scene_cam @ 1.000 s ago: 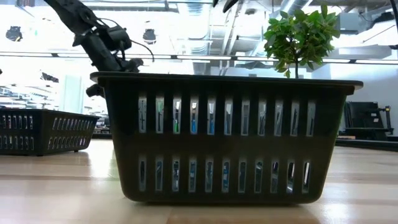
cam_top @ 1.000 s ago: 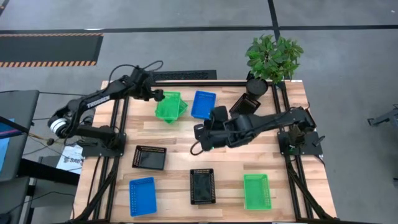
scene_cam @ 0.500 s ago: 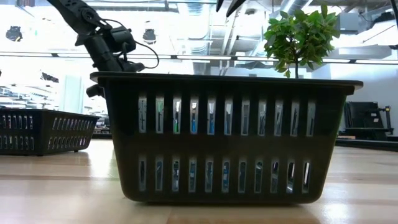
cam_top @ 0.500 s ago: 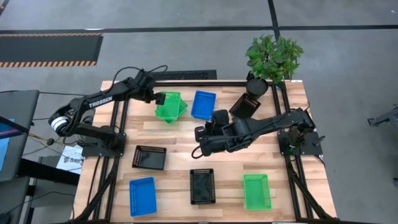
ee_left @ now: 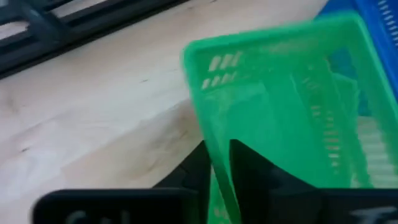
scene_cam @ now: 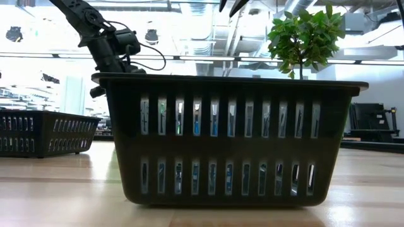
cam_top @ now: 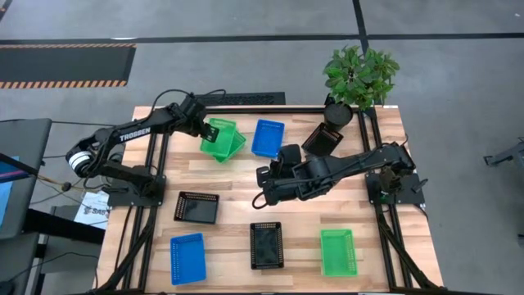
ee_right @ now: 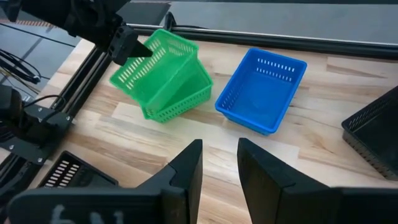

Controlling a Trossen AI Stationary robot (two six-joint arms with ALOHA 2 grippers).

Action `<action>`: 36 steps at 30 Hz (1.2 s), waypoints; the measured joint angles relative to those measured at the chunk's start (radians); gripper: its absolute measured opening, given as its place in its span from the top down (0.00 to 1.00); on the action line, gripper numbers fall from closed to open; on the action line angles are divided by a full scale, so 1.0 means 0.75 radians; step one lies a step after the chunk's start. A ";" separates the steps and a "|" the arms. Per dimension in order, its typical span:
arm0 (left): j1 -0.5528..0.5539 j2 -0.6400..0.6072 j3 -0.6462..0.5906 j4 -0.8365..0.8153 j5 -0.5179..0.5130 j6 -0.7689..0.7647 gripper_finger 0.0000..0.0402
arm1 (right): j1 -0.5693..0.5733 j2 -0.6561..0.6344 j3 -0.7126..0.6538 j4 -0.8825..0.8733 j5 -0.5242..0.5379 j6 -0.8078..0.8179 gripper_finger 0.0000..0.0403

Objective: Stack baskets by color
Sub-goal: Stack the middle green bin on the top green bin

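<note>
Two bright green baskets [cam_top: 223,139] lie one in the other at the far left of the table. The upper one [ee_right: 155,62] sits askew and tilted on the lower one [ee_right: 183,96]. My left gripper [cam_top: 205,129] is shut on the upper one's left long side. A blue basket [cam_top: 267,138] stands just right of them. My right gripper [cam_top: 263,187] hovers open over the table's middle with nothing between its fingers [ee_right: 186,168]. Across the near half lie two black baskets [cam_top: 196,206], [cam_top: 265,244], a blue one [cam_top: 187,258] and a green one [cam_top: 338,251]. My left gripper pinches the long side wall [ee_left: 211,152] of the upper green basket, on its left. One finger [ee_left: 249,171] stands inside the basket and one [ee_left: 193,171] outside. The fingers slant down from the table's far left. The basket is tilted, its other side resting on the lower green basket.
A third black basket [cam_top: 321,139] leans tilted by the black pot of the green plant [cam_top: 359,75] at the far right. Black frame rails [cam_top: 155,164] run along both table sides. In the low view a black basket [scene_cam: 230,139] fills the foreground.
My left gripper has rolled a little and shut on the upper green basket's left long side wall. That basket has turned and tipped slightly on the lower one. My right arm has kept still.
</note>
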 joint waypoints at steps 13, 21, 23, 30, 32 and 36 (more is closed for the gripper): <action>-0.001 -0.001 0.207 -0.049 0.087 0.224 1.00 | -0.001 0.000 0.000 -0.050 -0.009 0.001 0.71; -0.079 0.002 0.284 -0.087 0.196 0.543 1.00 | -0.004 0.000 0.000 -0.085 -0.008 0.001 0.71; -0.111 0.022 0.284 -0.102 0.195 0.575 1.00 | -0.004 0.000 0.000 -0.091 -0.008 0.001 0.71; -0.150 0.112 0.283 -0.186 0.085 0.609 1.00 | -0.004 0.001 0.001 -0.101 -0.007 0.001 0.71; -0.150 0.146 0.283 -0.212 0.077 0.619 1.00 | -0.004 0.001 0.001 -0.101 -0.007 0.001 0.71; -0.150 0.195 0.283 -0.215 0.081 0.611 1.00 | -0.004 0.001 0.001 -0.101 -0.006 0.001 0.71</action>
